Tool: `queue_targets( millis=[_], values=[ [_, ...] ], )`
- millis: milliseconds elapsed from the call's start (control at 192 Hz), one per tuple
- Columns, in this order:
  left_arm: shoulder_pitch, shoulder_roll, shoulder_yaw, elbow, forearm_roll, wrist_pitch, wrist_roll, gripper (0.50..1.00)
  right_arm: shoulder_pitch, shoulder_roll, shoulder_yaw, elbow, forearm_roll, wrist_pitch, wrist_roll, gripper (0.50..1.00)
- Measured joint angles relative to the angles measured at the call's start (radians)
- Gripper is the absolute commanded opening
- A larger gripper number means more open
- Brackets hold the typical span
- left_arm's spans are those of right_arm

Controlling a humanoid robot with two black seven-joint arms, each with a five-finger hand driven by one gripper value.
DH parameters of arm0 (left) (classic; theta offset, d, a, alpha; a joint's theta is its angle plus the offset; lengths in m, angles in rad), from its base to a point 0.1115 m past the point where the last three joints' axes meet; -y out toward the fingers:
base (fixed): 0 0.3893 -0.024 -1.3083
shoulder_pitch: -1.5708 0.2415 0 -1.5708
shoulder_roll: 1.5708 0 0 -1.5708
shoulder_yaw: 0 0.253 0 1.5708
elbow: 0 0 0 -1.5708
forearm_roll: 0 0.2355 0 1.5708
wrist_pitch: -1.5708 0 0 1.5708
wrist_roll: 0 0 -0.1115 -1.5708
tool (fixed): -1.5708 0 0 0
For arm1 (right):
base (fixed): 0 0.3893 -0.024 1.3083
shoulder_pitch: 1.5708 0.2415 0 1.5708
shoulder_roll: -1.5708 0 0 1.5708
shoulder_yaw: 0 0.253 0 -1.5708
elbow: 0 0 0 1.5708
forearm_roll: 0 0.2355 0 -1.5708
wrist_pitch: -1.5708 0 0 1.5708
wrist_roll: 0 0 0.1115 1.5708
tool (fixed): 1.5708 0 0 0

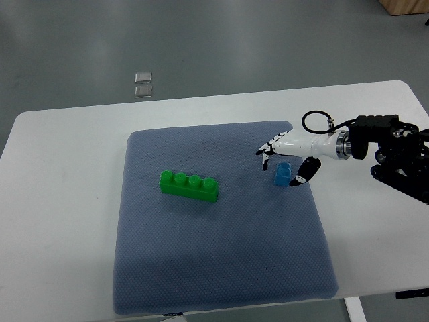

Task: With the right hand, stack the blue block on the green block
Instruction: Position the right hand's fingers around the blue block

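Top view: white table [60,201] with a blue-grey textured fabric mat [221,268] laid across its middle. Right hand [289,157], white shell with black fingertips, comes in from the right edge on a black-and-silver forearm and sits over the mat's upper right area. Small blue plastic block [282,174] stands on the mat right under the hand. Fingers [266,149] are spread and reach left past the block's far side; thumb [303,174] curls down just beside the block's right face. Cannot tell if any digit is actually touching it, so no confirmed grasp. Long green plastic brick with four studs [189,186] lies on the mat centre-left, slightly angled, well apart from the blue block. Two small clear squares [143,84] on the grey floor beyond the table.
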Motion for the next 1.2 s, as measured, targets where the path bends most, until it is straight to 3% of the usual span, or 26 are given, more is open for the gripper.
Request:
queue_targets(
  millis=[983,1201],
  values=[
    [0.0,0.0,0.0,0.0,0.0,0.0,0.0,1.0,-0.002,0.012,-0.003,-0.024,-0.004,-0.033,0.013,0.897],
    [0.0,0.0,0.0,0.0,0.0,0.0,0.0,1.0,-0.003,0.011,-0.016,-0.024,-0.008,-0.035,0.013,0.874]
  ],
)
